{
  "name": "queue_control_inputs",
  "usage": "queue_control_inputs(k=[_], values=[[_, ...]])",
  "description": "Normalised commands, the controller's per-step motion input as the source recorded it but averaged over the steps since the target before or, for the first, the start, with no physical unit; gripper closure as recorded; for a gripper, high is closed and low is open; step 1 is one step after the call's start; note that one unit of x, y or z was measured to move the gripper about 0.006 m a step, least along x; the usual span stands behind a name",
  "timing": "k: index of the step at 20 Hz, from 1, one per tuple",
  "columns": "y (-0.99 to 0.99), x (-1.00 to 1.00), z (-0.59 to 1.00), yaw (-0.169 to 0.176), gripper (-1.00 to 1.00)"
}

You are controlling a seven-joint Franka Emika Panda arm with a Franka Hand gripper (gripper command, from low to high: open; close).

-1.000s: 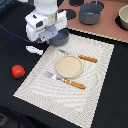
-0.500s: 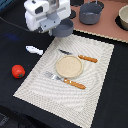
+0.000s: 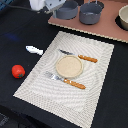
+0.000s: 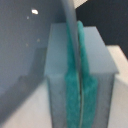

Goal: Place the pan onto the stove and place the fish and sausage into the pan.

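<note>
In the exterior view my gripper point(image 3: 49, 5) is at the far left, shut on the rim of the blue-grey pan point(image 3: 66, 10). The pan is over the left end of the pinkish-brown stove point(image 3: 107, 27); I cannot tell whether it touches the board. In the wrist view the rim runs between the teal finger pads point(image 4: 75, 95), with the pan's grey body point(image 4: 22, 55) beside them. The white fish point(image 3: 34, 50) and the red sausage point(image 3: 18, 71) lie on the dark table, left of the placemat.
A larger grey pot point(image 3: 91, 13) stands on the stove next to the pan, and a pale bowl point(image 3: 123, 18) at its right end. The striped placemat point(image 3: 97, 95) holds a round plate point(image 3: 69, 66), a knife point(image 3: 80, 56) and a fork point(image 3: 67, 80).
My gripper has moved away from above the fish, toward the far side and the exterior view's right, carrying the pan to the stove's left end.
</note>
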Motion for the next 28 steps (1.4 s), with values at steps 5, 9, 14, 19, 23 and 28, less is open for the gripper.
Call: queue_control_inputs(k=[5, 9, 14, 19, 23, 28], values=[[0.70, -0.23, -0.01, 0.054, 1.00], [0.52, -0.15, -0.11, 0.048, 1.00], [0.26, 0.00, -0.25, 0.034, 1.00], [0.15, 0.01, -0.36, 0.023, 1.00], [0.18, 0.03, -0.32, 0.016, 1.00], [0.29, 0.12, -0.22, 0.008, 1.00]])
